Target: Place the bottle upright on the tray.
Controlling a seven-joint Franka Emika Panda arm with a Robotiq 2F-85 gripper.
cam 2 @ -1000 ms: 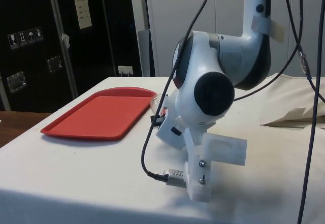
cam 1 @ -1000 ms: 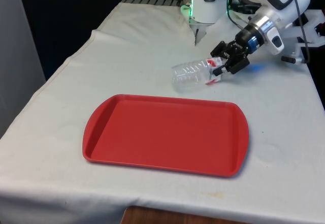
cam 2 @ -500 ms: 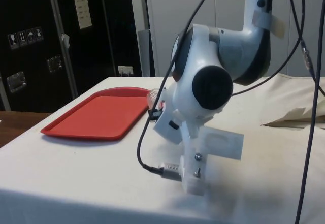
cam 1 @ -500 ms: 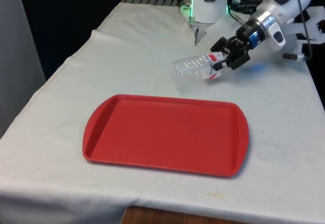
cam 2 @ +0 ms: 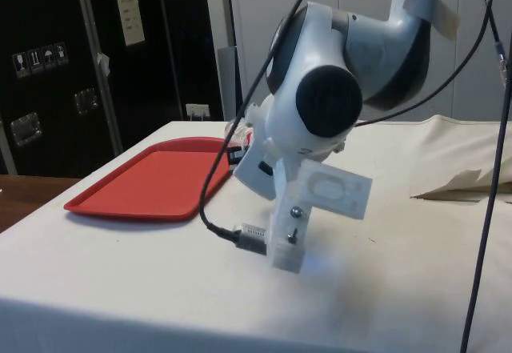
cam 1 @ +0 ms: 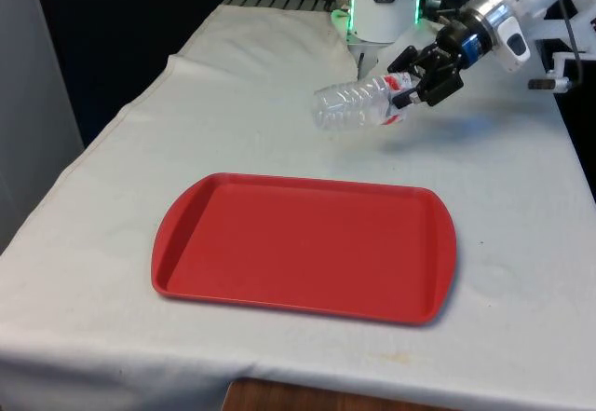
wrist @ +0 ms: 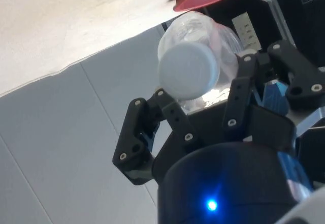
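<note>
We have the bottle (cam 1: 358, 108) by its neck end, the gripper (cam 1: 410, 83) clamped on it just behind the white cap (wrist: 189, 72), so the jaws are narrow and holding it. It hangs clear of the cloth (cam 1: 233, 113), lying nearly level with its clear body pointing toward the front view's left. Holding it at the neck leaves the base free, which we judge is what a stand-up placement needs: the base has to meet the tray (cam 1: 304, 246) first.

From the tray's middle, the bottle sits at about one o'clock in the front view, beyond the tray's far edge and apart from it. The tray lies flat and bare.

We reckon the carry is under way. The bottle must come over the tray and be turned upright before release.
</note>
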